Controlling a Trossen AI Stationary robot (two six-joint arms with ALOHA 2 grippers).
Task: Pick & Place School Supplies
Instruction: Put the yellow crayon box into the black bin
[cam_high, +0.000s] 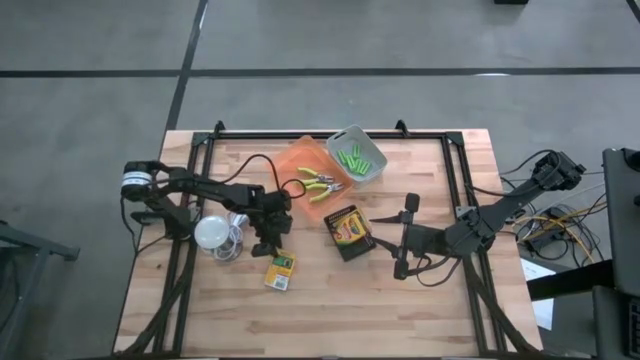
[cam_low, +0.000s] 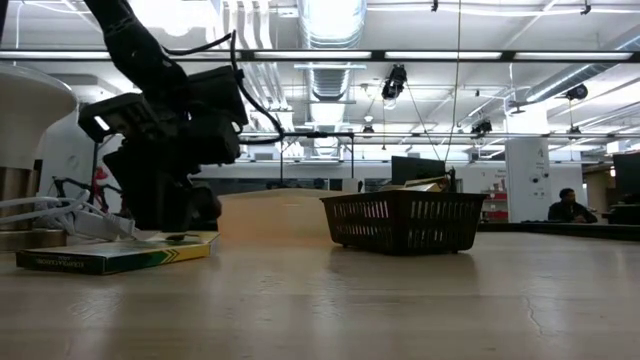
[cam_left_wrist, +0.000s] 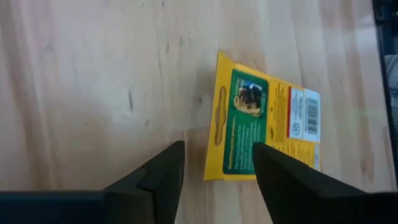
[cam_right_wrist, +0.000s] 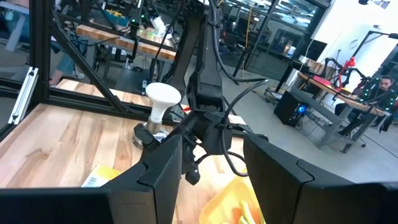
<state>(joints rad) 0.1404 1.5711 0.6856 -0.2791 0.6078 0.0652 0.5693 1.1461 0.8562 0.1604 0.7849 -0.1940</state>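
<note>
Left gripper (cam_high: 268, 245) jaws spread wide, empty, hovering just above small yellow-green box (cam_high: 280, 271), edge between fingers (cam_left_wrist: 163, 171). Box flat on table, near white round thing (cam_high: 212, 233). Second box (cam_high: 349, 232) already in black basket. Green sticks (cam_high: 353, 156) already in grey bin (cam_high: 375, 168); pliers (cam_high: 319, 183) in orange bin (cam_high: 292, 160). Right gripper (cam_high: 405, 238) open, idle beside second box. Judgement: about halfway.
</note>
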